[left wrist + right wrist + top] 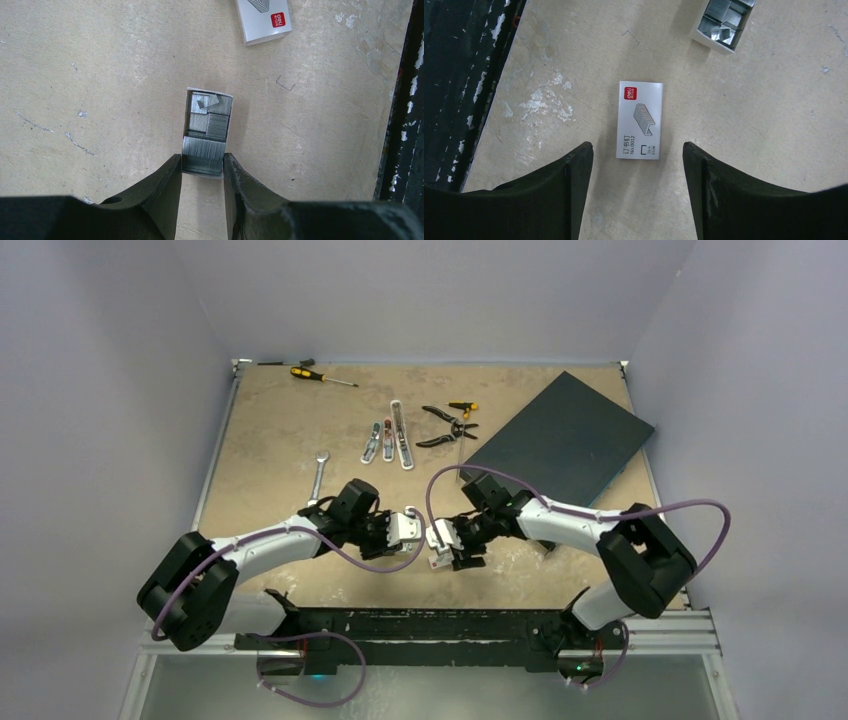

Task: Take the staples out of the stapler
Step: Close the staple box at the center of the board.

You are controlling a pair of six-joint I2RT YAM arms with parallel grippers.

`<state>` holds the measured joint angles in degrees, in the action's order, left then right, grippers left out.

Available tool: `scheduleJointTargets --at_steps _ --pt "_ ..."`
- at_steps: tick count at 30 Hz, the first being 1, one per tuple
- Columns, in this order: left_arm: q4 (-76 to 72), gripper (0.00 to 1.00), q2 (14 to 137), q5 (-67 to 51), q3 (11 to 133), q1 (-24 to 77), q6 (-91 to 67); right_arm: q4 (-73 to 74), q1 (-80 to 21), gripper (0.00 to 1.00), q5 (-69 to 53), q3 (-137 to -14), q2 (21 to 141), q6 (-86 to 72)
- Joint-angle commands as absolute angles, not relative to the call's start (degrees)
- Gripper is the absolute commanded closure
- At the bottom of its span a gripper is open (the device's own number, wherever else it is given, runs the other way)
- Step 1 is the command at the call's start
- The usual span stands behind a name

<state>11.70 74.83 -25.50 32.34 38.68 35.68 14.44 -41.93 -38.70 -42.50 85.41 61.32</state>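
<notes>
Silvery ribbed staples lie in several strips inside a small open white tray. My left gripper is shut on the tray's near end, one finger on each side wall. The tray sits between the two grippers in the top view. My right gripper hangs open over a flat white staple box, which lies on the table and touches neither finger. The tray shows at that view's top right. I cannot make out the stapler for sure.
One loose staple lies on the table near the box. At the back are a screwdriver, pliers, a wrench, several slim pale tools and a dark board. A black rail runs along the near edge.
</notes>
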Motion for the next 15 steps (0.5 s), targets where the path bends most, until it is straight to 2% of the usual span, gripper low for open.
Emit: scheduleJointTargets --at_steps 1,8,15 --pt "11.3 0.74 73.9 -26.7 32.4 38.5 36.6 17.3 -41.8 0.32 -39.7 -44.0 87.5 64.1" --pt "11.3 0.74 74.2 -26.8 32.3 38.4 37.0 17.5 -41.7 0.37 -37.6 -45.4 89.7 63.7" --pt "11.1 0.74 74.3 -26.9 32.3 38.5 37.1 15.3 -41.8 0.46 -37.8 -45.0 89.7 62.3"
